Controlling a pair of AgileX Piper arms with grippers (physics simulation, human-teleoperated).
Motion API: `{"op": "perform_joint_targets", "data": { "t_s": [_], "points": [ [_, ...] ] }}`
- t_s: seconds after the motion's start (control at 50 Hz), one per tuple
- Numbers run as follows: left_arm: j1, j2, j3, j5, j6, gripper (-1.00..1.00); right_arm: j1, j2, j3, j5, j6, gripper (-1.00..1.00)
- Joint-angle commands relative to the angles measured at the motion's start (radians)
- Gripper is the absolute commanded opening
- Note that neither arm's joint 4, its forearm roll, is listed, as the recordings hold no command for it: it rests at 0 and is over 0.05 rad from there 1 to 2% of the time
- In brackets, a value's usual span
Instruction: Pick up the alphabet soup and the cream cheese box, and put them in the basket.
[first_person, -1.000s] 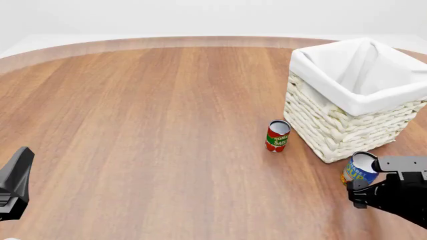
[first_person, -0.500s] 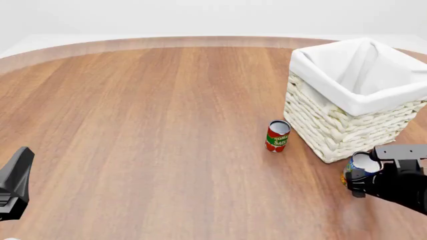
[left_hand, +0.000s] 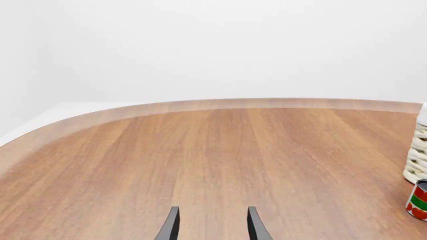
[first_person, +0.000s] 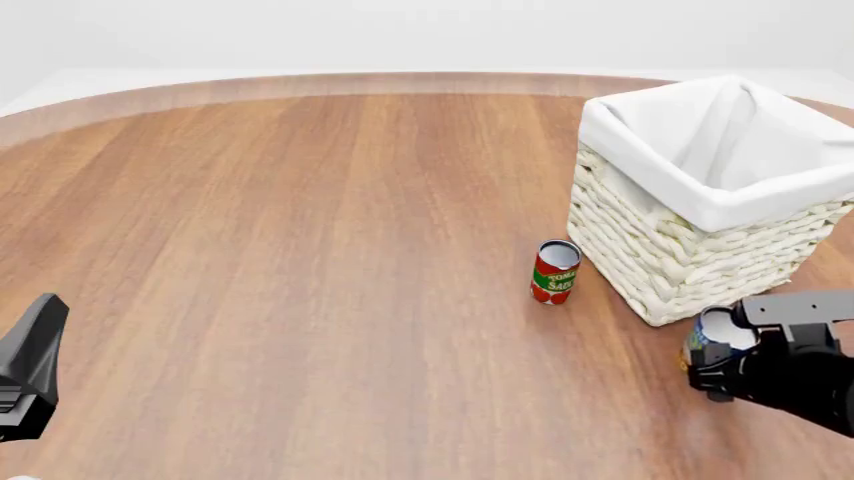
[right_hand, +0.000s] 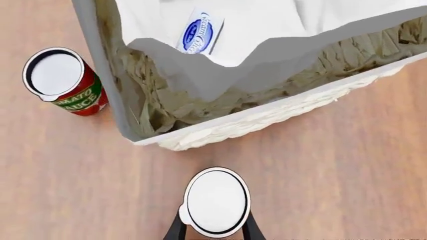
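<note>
I am centring the right gripper (right_hand: 215, 231), fingers apart astride the alphabet soup (right_hand: 217, 201), before clamping squarely below its rim.

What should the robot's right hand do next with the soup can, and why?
Probably squeeze shut on the soup can. The right gripper has a finger on each side of the can, which stands upright on the table beside the basket. The cream cheese box already lies in the basket, so the can is the only thing left to lift in.
</note>
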Motion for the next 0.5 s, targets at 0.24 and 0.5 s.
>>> {"op": "perform_joint_targets", "data": {
  "t_s": [0.24,0.5],
  "points": [
    [0.000,0.000,0.000,0.000,0.000,1.00,0.004,-0.174,-0.010,0.155,0.006,-1.00],
    [0.000,0.000,0.000,0.000,0.000,1.00,-0.005,-0.293,-0.028,0.277,-0.012,-1.00]
  ]
}}
